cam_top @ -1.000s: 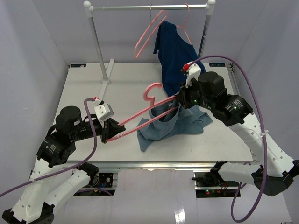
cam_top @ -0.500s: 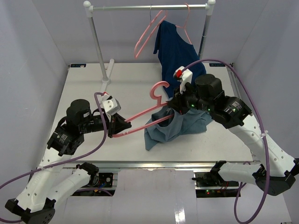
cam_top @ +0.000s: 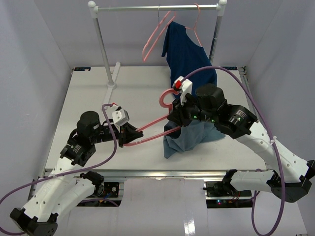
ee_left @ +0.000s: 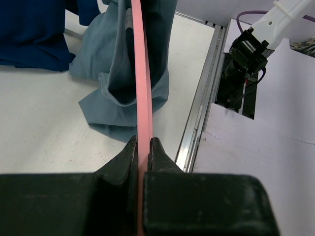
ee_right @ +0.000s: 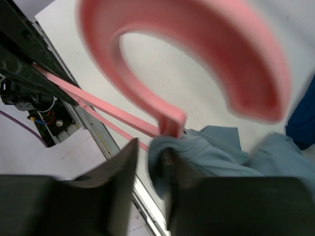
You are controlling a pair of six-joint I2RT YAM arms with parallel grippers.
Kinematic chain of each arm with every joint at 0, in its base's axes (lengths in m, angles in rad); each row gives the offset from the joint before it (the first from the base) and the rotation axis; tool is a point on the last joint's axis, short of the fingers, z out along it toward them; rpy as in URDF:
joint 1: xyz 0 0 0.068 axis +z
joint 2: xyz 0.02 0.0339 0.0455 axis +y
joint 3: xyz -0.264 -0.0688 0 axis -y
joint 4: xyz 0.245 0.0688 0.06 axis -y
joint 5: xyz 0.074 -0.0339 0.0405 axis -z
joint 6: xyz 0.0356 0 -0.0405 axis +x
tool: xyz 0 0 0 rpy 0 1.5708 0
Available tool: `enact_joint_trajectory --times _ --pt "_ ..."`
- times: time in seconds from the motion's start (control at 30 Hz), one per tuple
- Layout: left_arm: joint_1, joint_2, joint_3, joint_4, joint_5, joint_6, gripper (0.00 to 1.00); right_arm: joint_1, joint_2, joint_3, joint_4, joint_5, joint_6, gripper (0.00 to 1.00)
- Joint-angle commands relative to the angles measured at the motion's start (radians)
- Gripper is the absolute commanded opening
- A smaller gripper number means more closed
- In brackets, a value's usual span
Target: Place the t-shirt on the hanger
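Observation:
The pink hanger (cam_top: 162, 100) is held above the table, its hook up near my right wrist. My left gripper (cam_top: 129, 135) is shut on the hanger's near end, and the left wrist view shows the pink bar (ee_left: 140, 73) pinched between its jaws (ee_left: 142, 140). The slate blue-grey t-shirt (cam_top: 189, 135) hangs bunched from my right gripper (cam_top: 177, 118), its lower part on the table. In the right wrist view my gripper (ee_right: 150, 147) holds the ribbed collar (ee_right: 160, 152) right under the hanger's neck, with the hook (ee_right: 236, 44) close above. The hanger's bar runs into the shirt (ee_left: 115, 73).
A metal rail (cam_top: 157, 7) on two posts stands at the back. A dark navy shirt (cam_top: 184, 54) hangs on it on a pink hanger (cam_top: 197, 27), with another pink hanger (cam_top: 155, 39) beside it. The table's front edge rail (ee_left: 202, 113) lies close below the t-shirt.
My left gripper has pushed the hanger to the right. My right gripper has moved left with the collar, and the t-shirt's left edge has shifted to the right.

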Motion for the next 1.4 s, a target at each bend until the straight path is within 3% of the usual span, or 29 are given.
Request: enact_joint_trajectory --times 0.0,0.13,0.4,0.57,0.67,0.93,1.23,1.37 --pt "-0.007 -0.041 -0.047 0.178 0.077 -0.023 0.00 0.036 -0.067 -0.021 0.171 -0.002 0.033 0.40" --pt "-0.007 -0.062 -0.098 0.233 0.085 -0.041 0.00 0.034 -0.099 -0.025 0.157 0.024 0.007 0.54" --pt "-0.007 -0.084 -0.142 0.289 0.098 -0.084 0.00 0.036 -0.145 -0.003 0.111 0.073 -0.059 0.72" --pt "-0.007 -0.104 -0.150 0.305 0.094 -0.094 0.00 0.036 -0.124 0.033 0.064 0.116 -0.063 0.72" --pt "-0.007 -0.104 -0.152 0.320 0.086 -0.108 0.00 0.036 -0.055 0.106 -0.057 0.128 -0.062 0.65" --pt "-0.007 -0.102 -0.166 0.374 0.056 -0.163 0.00 0.120 0.085 0.270 -0.219 0.354 -0.052 0.60" --pt "-0.007 -0.112 -0.183 0.407 0.053 -0.165 0.00 0.262 0.053 0.247 -0.156 0.384 -0.183 0.77" --pt "-0.007 -0.121 -0.190 0.406 0.058 -0.159 0.00 0.267 0.047 0.232 -0.194 0.341 -0.246 0.78"
